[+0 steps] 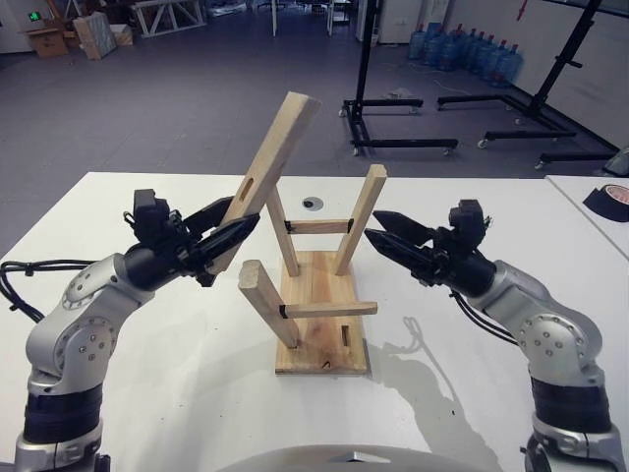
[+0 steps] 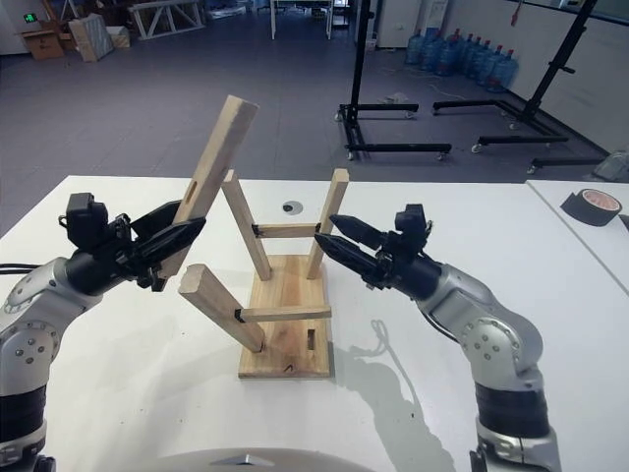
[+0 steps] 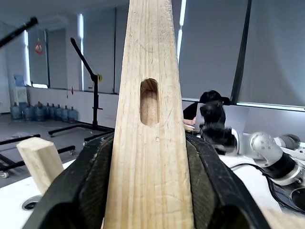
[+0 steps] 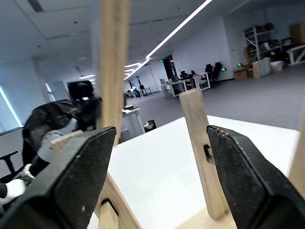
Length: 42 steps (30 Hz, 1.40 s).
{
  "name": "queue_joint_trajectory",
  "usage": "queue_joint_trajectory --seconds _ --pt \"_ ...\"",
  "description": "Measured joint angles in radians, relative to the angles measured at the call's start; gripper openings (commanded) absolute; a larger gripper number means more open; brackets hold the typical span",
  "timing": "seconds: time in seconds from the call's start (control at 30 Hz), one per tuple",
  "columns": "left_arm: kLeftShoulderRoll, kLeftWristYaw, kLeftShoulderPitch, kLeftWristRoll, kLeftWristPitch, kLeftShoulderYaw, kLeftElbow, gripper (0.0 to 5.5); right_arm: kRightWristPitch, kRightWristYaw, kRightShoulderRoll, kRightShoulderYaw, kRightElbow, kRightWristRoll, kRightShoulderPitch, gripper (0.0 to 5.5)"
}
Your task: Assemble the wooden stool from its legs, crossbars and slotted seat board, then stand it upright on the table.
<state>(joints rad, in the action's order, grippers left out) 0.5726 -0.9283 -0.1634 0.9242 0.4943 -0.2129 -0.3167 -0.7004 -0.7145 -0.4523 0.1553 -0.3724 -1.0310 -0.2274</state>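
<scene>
The slotted seat board (image 1: 321,283) lies flat on the white table. Three legs stand up from it: a tilted front-left leg (image 1: 263,298), a rear leg (image 1: 284,236) and a rear-right leg (image 1: 361,214). One crossbar (image 1: 319,226) joins the rear pair, and another (image 1: 329,310) runs from the front-left leg. My left gripper (image 1: 241,228) is shut on a fourth leg (image 1: 280,147), which tilts up and away with its slot (image 3: 149,101) visible. My right gripper (image 1: 372,223) is open, its tips just right of the rear-right leg (image 4: 200,148).
A round grommet hole (image 1: 313,204) sits in the table behind the stool. A black tape roll (image 1: 607,200) lies on the neighbouring table at far right. Black cables (image 1: 29,265) trail off the left edge. Black wheeled racks (image 1: 403,118) stand on the floor beyond.
</scene>
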Motion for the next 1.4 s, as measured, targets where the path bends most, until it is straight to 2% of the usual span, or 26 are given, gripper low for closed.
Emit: queue_joint_trajectory --seconds 0.07,0.17,0.37,0.5,0.67,1.07,1.37,1.4 --pt "0.008 -0.098 -0.031 -0.026 0.010 0.042 0.117 2.02 -0.004 0.002 0.016 -0.035 0.016 0.007 -0.046 3.49" --pt "0.015 -0.194 -0.061 0.077 0.150 0.061 0.178 2.02 -0.010 0.018 0.075 -0.075 0.054 0.010 -0.072 3.49" --pt "-0.019 -0.162 -0.065 0.210 0.331 0.067 0.166 2.02 -0.032 0.075 0.219 -0.115 0.063 -0.072 -0.101 3.49" --pt "-0.064 -0.128 -0.079 0.203 0.345 0.078 0.210 2.02 -0.063 0.121 0.280 -0.091 0.085 -0.199 -0.101 3.49" --pt "-0.067 -0.160 -0.094 0.163 0.344 0.094 0.256 2.02 -0.092 0.232 0.338 -0.053 0.129 -0.338 -0.123 3.49" --pt "-0.075 -0.230 -0.131 0.082 0.325 0.104 0.280 2.02 -0.104 0.243 0.356 -0.108 0.219 -0.242 -0.178 3.49" --pt "-0.069 -0.285 -0.121 0.069 0.327 0.121 0.276 2.02 -0.150 0.081 0.309 -0.154 0.273 -0.166 -0.200 3.49" --pt "-0.064 -0.291 -0.115 0.069 0.331 0.124 0.270 2.02 -0.151 0.068 0.309 -0.157 0.278 -0.164 -0.200 3.30"
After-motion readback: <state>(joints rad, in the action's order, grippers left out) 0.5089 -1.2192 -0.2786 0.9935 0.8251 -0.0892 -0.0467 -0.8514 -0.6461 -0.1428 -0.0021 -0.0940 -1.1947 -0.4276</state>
